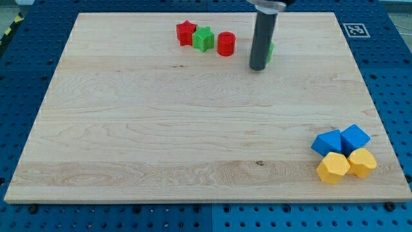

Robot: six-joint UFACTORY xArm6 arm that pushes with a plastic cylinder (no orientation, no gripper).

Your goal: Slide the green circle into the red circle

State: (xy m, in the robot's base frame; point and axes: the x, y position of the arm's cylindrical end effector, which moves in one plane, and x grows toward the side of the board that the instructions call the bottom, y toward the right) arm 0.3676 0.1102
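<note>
While the rod's tip (257,67) stands against the green circle (270,50), hiding all but a green sliver at its right, the approach step looks underway. Sliding it left into the red circle (226,44) probably calls for rounding to its right side. No gripper exists to open or close.

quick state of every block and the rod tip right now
my tip: on the board, right of the red circle
green circle: mostly hidden behind the rod
red circle: upright, apart from the rod
green star: touching the red star
blue blocks, yellow blocks: clustered at the view's bottom right
</note>
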